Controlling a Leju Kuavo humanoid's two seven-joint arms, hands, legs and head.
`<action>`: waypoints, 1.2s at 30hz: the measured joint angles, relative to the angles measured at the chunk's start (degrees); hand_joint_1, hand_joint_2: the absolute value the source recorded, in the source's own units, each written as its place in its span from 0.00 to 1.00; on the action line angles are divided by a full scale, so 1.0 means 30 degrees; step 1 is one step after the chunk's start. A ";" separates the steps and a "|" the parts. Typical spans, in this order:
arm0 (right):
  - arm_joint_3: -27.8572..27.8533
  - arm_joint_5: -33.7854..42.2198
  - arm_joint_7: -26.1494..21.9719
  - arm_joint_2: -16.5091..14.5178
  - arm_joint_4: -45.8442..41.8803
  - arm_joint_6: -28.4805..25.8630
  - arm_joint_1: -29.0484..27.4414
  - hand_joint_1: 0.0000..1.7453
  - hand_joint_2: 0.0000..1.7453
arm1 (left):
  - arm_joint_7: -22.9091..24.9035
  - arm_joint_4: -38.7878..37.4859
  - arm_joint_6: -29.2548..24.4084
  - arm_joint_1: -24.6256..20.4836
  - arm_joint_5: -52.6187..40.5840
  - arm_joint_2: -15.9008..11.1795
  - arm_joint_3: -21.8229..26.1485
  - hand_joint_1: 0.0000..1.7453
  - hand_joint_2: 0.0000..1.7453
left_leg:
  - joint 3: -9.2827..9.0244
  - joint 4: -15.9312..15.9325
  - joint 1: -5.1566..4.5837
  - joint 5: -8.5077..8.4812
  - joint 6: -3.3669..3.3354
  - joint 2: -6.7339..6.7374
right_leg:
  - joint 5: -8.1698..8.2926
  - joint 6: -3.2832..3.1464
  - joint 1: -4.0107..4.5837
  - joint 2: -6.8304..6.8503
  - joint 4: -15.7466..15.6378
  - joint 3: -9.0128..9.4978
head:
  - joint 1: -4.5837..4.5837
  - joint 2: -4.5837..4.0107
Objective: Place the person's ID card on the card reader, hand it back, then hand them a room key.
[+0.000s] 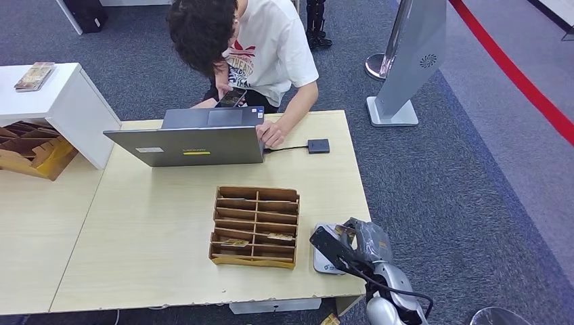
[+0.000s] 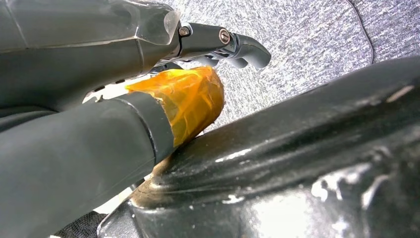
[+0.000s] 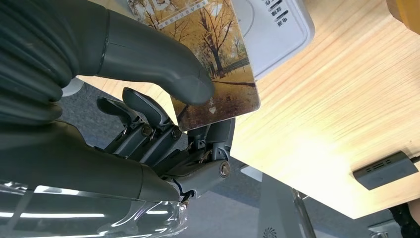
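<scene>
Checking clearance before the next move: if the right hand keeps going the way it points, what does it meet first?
Probably the white card reader: the right hand pinches the card with its edge over the reader on the table. Whether they touch is unclear.

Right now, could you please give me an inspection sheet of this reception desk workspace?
Surface: light wooden table, bare wood toward the robot.
Job's things: a card with an autumn-tree picture held over the white card reader; a wooden compartment box with a few cards in its slots.
Clutter: grey laptop, which the person opposite leans over.
Hands: right hand pinches the card between thumb and fingers; left hand hangs over carpet, nothing seen in it.
Cables: a lead from the laptop to a small dark box.
Surroundings: grey carpet, white side cabinet, grey stand.
</scene>
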State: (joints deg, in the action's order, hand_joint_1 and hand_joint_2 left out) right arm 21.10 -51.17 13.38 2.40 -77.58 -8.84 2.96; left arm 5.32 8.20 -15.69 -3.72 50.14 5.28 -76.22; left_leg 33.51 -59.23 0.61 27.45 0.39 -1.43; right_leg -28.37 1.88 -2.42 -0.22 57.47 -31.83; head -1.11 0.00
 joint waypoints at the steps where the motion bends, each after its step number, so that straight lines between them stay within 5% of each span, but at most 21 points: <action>1: -0.0005 0.0000 0.0000 -0.0013 0.0047 0.0027 0.0024 1.00 1.00 | 0.0004 0.0000 0.0000 -0.0001 -0.0005 0.0000 0.0000 0.00 0.00 | -0.0001 0.0000 0.0000 0.0000 0.0000 0.0000 | 0.0000 0.0000 0.0000 0.0000 0.0000 0.0000 | 0.0000 0.0000; 36: -0.0045 -0.0111 0.0095 -0.0137 0.1093 0.0293 0.0619 1.00 1.00 | 0.0128 0.0000 0.0058 -0.0033 -0.0087 -0.0004 0.0000 0.00 0.00 | -0.0003 0.0000 0.0000 0.0000 0.0000 0.0000 | 0.0002 0.0002 0.0000 0.0000 0.0000 0.0005 | 0.0000 0.0000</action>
State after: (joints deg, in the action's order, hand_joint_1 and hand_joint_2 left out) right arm 20.96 -51.50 13.66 1.99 -74.30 -7.96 4.82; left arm 5.70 8.20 -15.52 -3.82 49.88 5.27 -76.22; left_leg 33.50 -59.23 0.61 27.45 0.38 -1.43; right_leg -28.37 1.88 -2.42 -0.22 57.47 -31.81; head -1.11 0.00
